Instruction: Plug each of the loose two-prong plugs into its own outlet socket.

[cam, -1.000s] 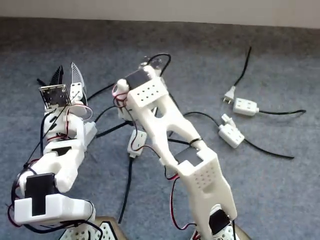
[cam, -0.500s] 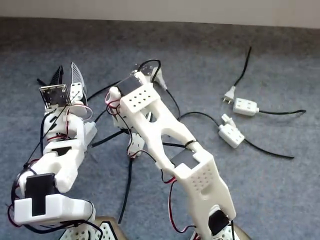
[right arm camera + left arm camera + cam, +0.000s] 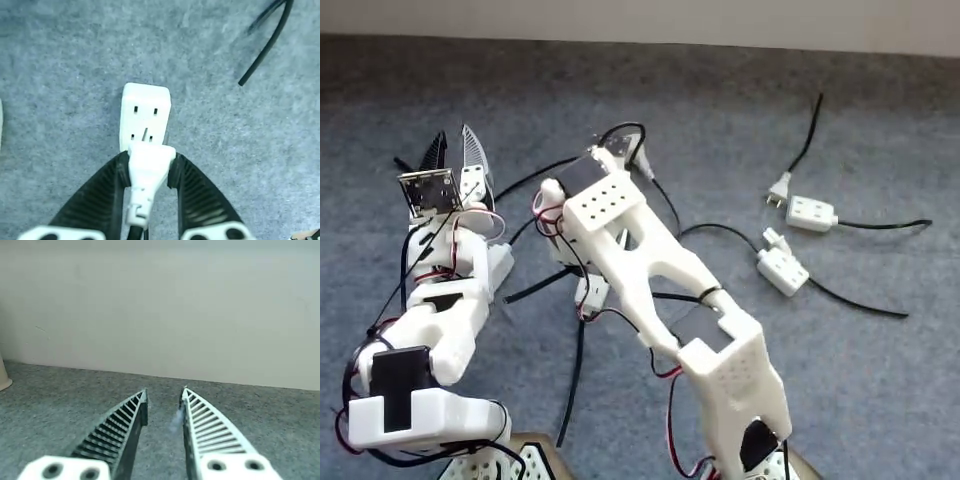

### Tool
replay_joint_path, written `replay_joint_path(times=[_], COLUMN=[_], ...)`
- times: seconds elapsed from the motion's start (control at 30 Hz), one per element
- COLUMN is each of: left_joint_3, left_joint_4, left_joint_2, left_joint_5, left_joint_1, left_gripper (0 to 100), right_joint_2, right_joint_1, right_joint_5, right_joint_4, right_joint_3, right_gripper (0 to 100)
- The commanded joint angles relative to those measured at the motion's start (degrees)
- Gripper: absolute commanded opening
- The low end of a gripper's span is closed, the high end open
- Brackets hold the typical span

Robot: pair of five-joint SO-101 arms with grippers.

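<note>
While your right gripper (image 3: 148, 161) clamps the plug (image 3: 149, 175) at the outlet socket (image 3: 145, 112) on the table (image 3: 880, 120), your left gripper (image 3: 164, 391) hangs parted, empty; black cables (image 3: 572, 375) cross nearby, two further sockets (image 3: 810, 212) toward its right edge.

Parted jaws above grey carpet (image 3: 55, 390)

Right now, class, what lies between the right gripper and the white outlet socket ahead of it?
A white two-prong plug, clamped in the right gripper, its front end at the nearer slots of the outlet socket; the right wrist view shows it.
</note>
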Motion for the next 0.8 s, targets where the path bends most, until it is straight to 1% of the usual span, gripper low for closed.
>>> replay_joint_path(times=[0.0,0.1,0.33,0.57,0.67,0.77], left_joint_3=[-0.3,-0.3,-0.3,-0.3,-0.3,-0.3], left_joint_4=[-0.4,-0.4,-0.4,-0.4,-0.4,-0.4], left_joint_2=[-0.3,-0.3,-0.3,-0.3,-0.3,-0.3], left_joint_5=[-0.1,-0.1,-0.1,-0.1,-0.1,-0.1], left_joint_1=[0.7,0.7,0.7,0.7,0.7,0.7], left_gripper=[12,12,12,12,12,12], right_joint_2=[-5.8,-5.7,-5.7,-5.6,-5.6,-5.8], right_joint_1=[0.0,0.0,0.0,0.0,0.1,0.3], right_joint_5=[0.6,0.5,0.4,0.4,-1.5,-1.6], right_joint_4=[-2.2,-5.6,-11.3,-13.1,-12.7,-13.1], right_joint_3=[3.7,6.4,7.4,7.4,7.5,9.7], right_gripper=[0.9,0.9,0.9,0.9,0.9,0.9])
